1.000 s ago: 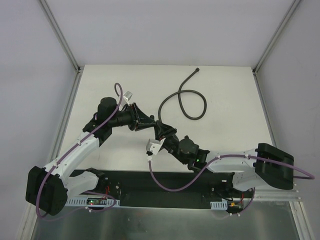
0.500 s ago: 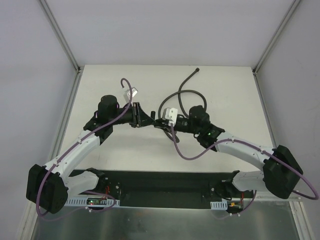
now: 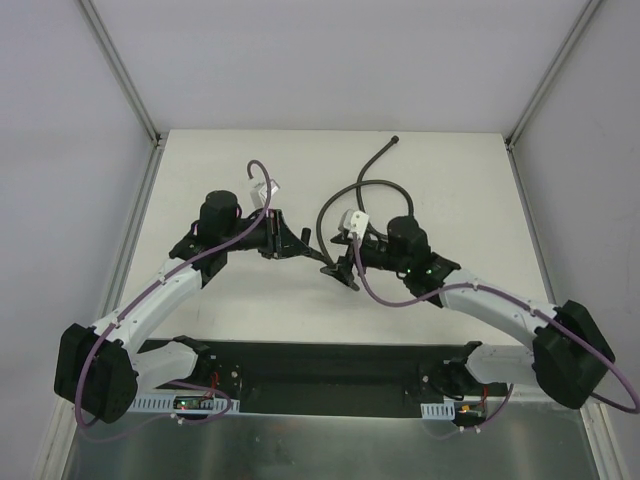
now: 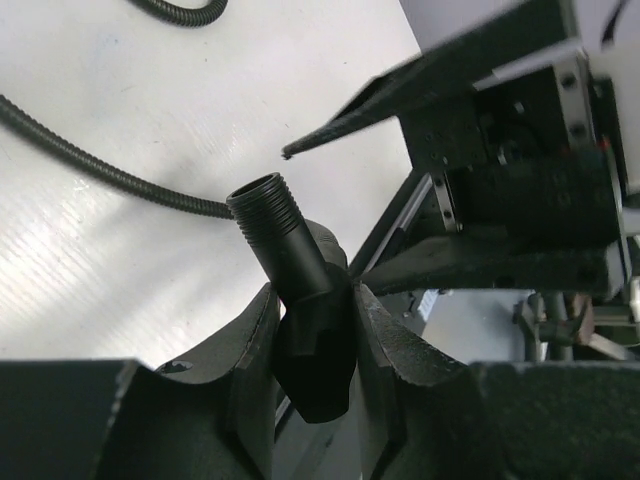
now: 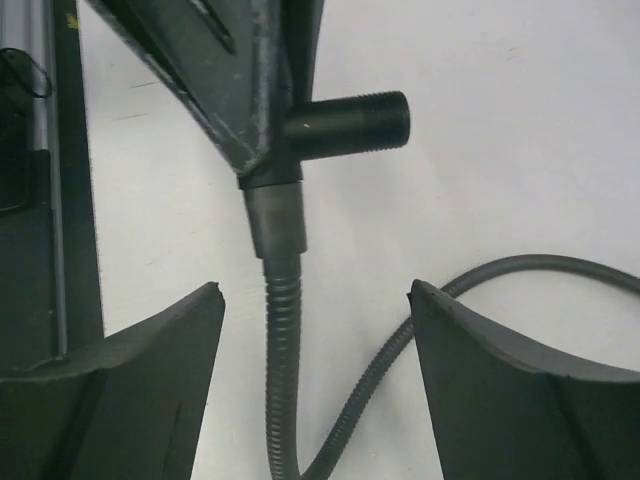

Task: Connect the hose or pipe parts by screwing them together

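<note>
Your left gripper (image 4: 314, 297) is clamped tight on a small black T-shaped fitting (image 4: 298, 262). Its two fingers (image 4: 250, 335) press the fitting's body from either side. One bare threaded port of the fitting sticks out past the fingers. It points up and to the left in the left wrist view.

The dark-grey ribbed hose (image 5: 283, 330) comes up from the bottom of the right wrist view. Its smooth end collar sits against the fitting's lower port, just under the left gripper's fingers. You cannot tell from these views how far it is screwed in.

Your right gripper (image 5: 315, 292) stands wide open and holds nothing. Its fingers flank the hose just below the collar, one on each side, and neither touches it.

From above, the two grippers sit close together near the middle of the white table (image 3: 470, 190). The rest of the hose lies on the table beyond them, curled in a loop. Its free knobbed end rests near the far edge.
</note>
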Robot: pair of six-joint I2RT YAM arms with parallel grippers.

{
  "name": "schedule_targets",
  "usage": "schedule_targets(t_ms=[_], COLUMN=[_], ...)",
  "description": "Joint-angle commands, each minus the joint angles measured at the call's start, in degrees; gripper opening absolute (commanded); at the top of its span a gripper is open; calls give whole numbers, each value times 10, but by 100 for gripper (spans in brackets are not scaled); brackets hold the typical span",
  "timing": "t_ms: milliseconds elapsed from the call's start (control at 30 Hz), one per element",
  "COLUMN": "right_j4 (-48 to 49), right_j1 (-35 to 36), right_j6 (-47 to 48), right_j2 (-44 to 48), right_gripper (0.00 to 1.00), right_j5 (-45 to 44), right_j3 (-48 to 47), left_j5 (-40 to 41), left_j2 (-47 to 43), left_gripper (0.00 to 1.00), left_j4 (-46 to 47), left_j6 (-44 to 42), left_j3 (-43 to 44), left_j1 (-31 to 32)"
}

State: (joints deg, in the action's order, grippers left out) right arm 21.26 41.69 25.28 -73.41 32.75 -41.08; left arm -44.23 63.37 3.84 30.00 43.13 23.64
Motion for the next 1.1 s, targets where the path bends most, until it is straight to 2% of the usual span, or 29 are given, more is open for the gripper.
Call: schedule_targets(t_ms=[0, 167, 300, 367, 400, 433, 500, 533, 600, 633, 733, 767, 833, 867, 933, 967, 1033, 1067], right_j4=[51, 129, 174, 200, 213, 235, 258, 259, 245, 237, 191, 169, 110, 105, 99, 100, 120, 122], right_j1=[77, 190, 241, 258, 267, 269, 279, 280, 277, 273, 235, 214, 140, 118, 55, 39, 8, 1], right_j6=[131, 266, 344, 368, 369, 370, 377, 370, 341, 332, 265, 233, 146, 119, 47, 33, -13, -30], right_j2=[82, 71, 22, 0, -20, -30, -49, -52, -48, -45, -20, -12, -2, -5, -12, -23, -36, -55], right_gripper=[77, 73, 68, 62, 57, 43, 27, 12, 1, 1, 1, 1, 1, 1, 1, 0, 1, 1], right_j5=[-228, -411, -486, -522, -532, -536, -545, -545, -536, -526, -439, -345, -223, -119, -21, 66, 129, 188], right_j3=[40, 62, 49, 40, 36, 34, 30, 28, 25, 23, 23, 19, 7, -1, -9, -13, -16, -19], left_j5=[27, 36, 32, 24, 20, 16, 2, -2, -9, -12, -9, -9, -27, -38, -59, -66, -98, -107], left_j2=[-10, -12, -19, -22, -23, -23, -24, -23, -21, -20, -3, 5, 27, 34, 54, 61, 79, 84], left_gripper=[0, 0, 0, 0, 0, 0, 0, 0, 0, 0, 0, 0, 0, 0, 0, 0, 0, 0], left_j4=[27, 28, 28, 30, 29, 29, 29, 29, 28, 28, 4, -2, -1, 0, 0, 1, 1, 3], left_j6=[128, 231, 290, 302, 311, 313, 307, 297, 257, 233, 115, 86, 14, -33, -73, -91, -135, -144], left_j3=[18, 5, -3, -4, -4, -3, -2, -1, -1, 1, 11, 14, 18, 20, 23, 24, 28, 30], left_j1=[2, 2, 3, 3, 2, 3, 3, 3, 2, 2, 1, 2, 2, 3, 3, 3, 3, 3])
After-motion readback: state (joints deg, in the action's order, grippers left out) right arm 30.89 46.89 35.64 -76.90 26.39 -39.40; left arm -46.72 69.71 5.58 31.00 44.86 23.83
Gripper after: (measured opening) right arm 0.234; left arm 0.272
